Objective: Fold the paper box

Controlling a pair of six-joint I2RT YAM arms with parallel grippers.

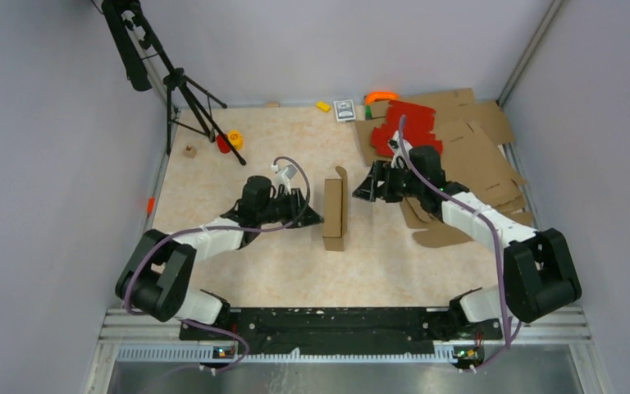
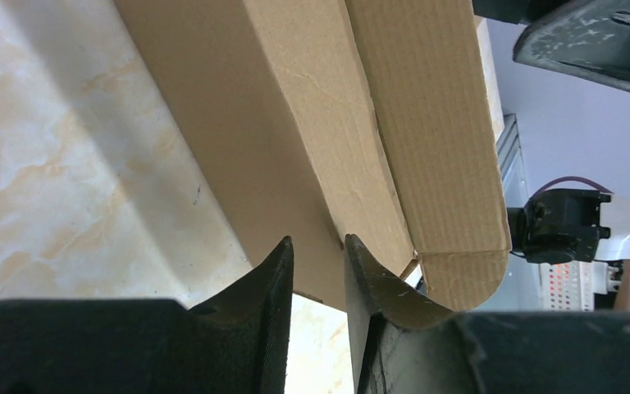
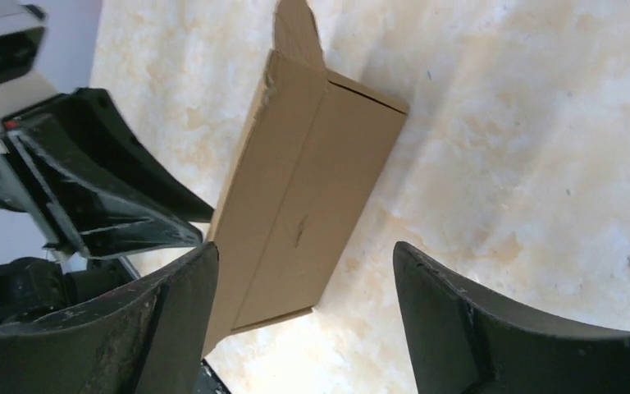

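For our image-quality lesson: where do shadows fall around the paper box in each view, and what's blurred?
Top external: paper box evenly lit, sharp. Left wrist: broad soft shadow on table left of it. Right wrist: shadow to its right; near fingers slightly blurred.

The paper box (image 1: pixel 333 209) is matt brown corrugated cardboard — the table (image 1: pixel 254 263) smooth, marbled beige.

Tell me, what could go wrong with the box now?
Neither gripper holds the paper box, so its folds might spring open. The left gripper sits right by the box's long left side and might nudge it when moving. The right gripper is wide open nearby; a bump could shove the box.
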